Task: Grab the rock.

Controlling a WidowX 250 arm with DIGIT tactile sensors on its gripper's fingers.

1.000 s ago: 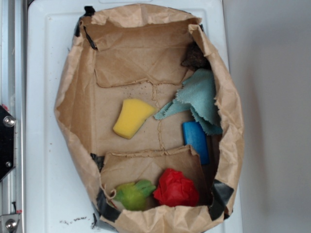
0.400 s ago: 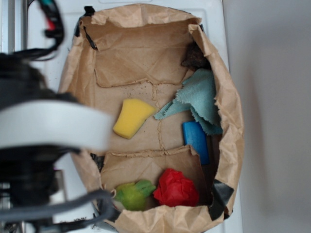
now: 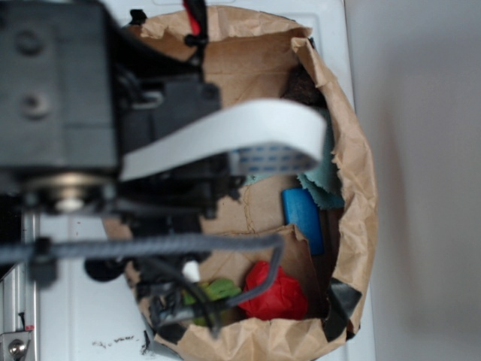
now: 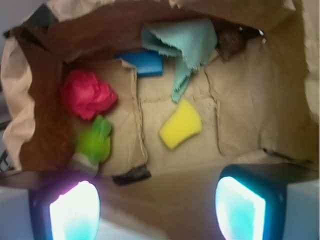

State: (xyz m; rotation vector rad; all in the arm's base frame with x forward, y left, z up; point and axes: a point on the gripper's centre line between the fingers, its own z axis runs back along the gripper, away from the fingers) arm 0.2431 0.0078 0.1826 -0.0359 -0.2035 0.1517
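Observation:
The rock (image 4: 231,40) is a small dark brown lump in the far right corner of the open paper bag (image 4: 285,100), right beside the light blue-green cloth (image 4: 182,45). In the exterior view the rock (image 3: 304,89) peeks out at the bag's upper right, under the folded paper rim. My gripper (image 4: 157,212) hangs above the bag's left side, far from the rock. It is open, its two glowing fingertips (image 4: 75,210) wide apart with nothing between them. My blurred arm (image 3: 113,128) covers the left and middle of the bag in the exterior view.
On the bag floor lie a yellow sponge (image 4: 181,124), a blue block (image 4: 145,62), a red wrinkly ball (image 4: 87,94) and a green toy (image 4: 95,142). The bag's crumpled walls (image 3: 353,188) rise around everything. It stands on a white surface (image 3: 75,301).
My arm has swung in from the left and now hides the left and middle of the bag, sponge included. The things in the bag have not moved.

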